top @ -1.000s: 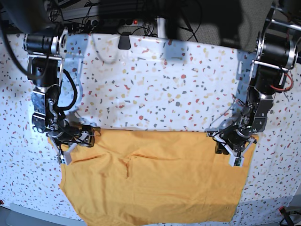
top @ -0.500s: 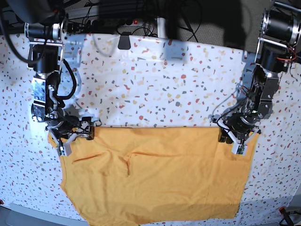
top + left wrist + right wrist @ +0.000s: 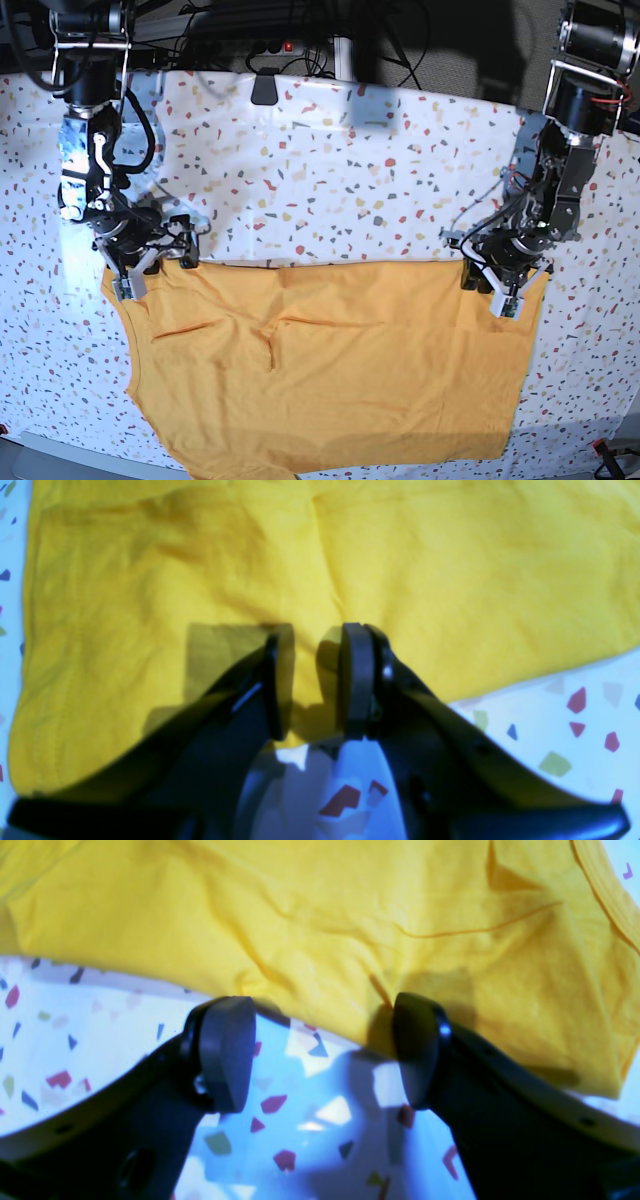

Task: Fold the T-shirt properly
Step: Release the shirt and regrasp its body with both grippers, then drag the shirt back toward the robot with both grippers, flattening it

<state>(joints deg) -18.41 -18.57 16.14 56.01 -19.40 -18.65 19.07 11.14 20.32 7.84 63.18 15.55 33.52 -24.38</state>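
Both arms have drawn back toward the far edge since the earlier frame, so I read the T-shirt (image 3: 330, 370) lying flat on the tablecloth (image 3: 350, 180) as released: right gripper (image 3: 320, 1050) gapes wide, left gripper (image 3: 307, 680) part-open, neither grasping cloth.

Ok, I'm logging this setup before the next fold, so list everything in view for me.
T-shirt: one, mustard yellow, spread flat across the near half of the table.
tablecloth: one, white with coloured speckles, covering the table.
power strip: one, with a red light, behind the far edge.
cables: several, dark, behind the table.
left gripper: one, black, jaws slightly apart, at the shirt's top corner on the base view's right.
right gripper: one, black, jaws wide open, at the opposite top corner.
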